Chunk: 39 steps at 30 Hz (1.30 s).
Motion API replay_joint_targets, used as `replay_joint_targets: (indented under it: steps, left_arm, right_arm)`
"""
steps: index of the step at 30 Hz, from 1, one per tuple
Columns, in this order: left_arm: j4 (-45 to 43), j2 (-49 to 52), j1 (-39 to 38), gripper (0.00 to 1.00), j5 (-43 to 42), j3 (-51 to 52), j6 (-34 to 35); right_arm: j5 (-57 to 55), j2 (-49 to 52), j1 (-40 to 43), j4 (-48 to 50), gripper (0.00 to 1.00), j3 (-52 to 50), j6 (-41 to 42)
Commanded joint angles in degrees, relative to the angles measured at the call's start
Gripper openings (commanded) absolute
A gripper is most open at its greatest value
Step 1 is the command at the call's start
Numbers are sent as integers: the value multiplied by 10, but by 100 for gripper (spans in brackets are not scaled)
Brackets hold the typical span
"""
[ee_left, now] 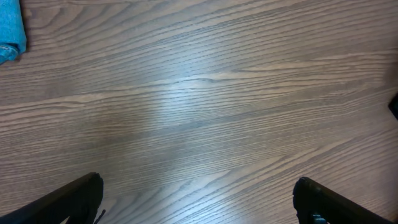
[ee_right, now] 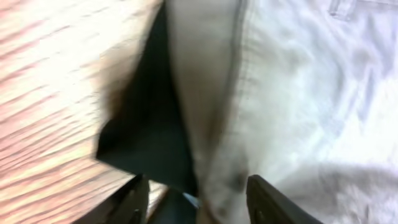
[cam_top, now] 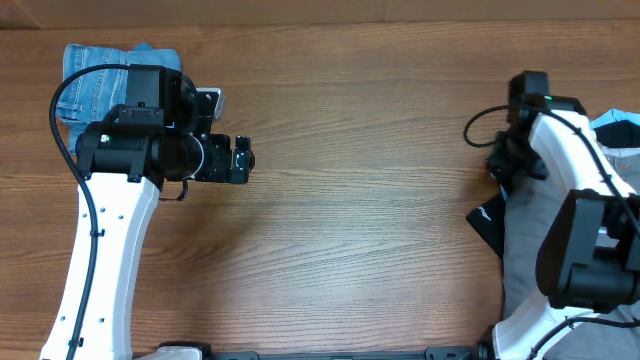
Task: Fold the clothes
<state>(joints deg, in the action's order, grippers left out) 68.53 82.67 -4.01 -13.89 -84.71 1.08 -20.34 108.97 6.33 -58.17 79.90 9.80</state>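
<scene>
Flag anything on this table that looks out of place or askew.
The grey shorts lie crumpled at the right edge of the table, draped over a black garment whose corner pokes out underneath. They are unfolded, unlike the denim lying folded at far left. Nothing looks spilled or damaged.

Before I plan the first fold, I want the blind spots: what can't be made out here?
1. Shorts, overhead: outline unknown; the right arm covers them and the right edge cuts them off.
2. Right gripper, right wrist view: blurred close-up; gripping the fabric or not, cannot tell.
3. Black garment: mostly under the shorts.
4. Denim garment, overhead: partly under the left arm.
</scene>
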Motion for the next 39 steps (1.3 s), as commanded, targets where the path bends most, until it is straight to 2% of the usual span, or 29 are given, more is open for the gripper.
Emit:
replay_joint_targets:
  steps: [1,8,18,21,23,27,28,31,37,39]
  left_arm:
    - [-2,-1,2,100,3,-14,-13]
    - [0,-1,2,100,3,-14,-13]
    - [4,-1,2,100,3,-14,-13]
    - [4,-1,2,100,3,-14,-13]
    - [4,-1,2,100,3,-14,-13]
    - [4,-1,2,100,3,-14,-13]
    - [4,-1,2,100,3,-14,-13]
    - [4,-1,2,100,3,-14,-13]
    - [2,-1,2,100,3,-14,-13]
    - [1,-1,2,100,3,-14,-14]
  right_arm:
    - [-20,19,-9,4,52,16,-8]
    - [-96,54,-5,-10,50,16,49]
    - [-96,59,-5,-7,32,16,55]
    - [-96,59,-5,-9,33,16,55]
    - [-86,59,-5,-14,49,15,53]
    - [-66,60,-5,-18,51,14,52]
    - [-66,60,-5,-19,50,14,52]
    - [-66,60,-5,-22,40,13,52]
    - [-70,60,-5,-16,36,-14,53]
    - [-87,60,-5,-18,31,-15,67]
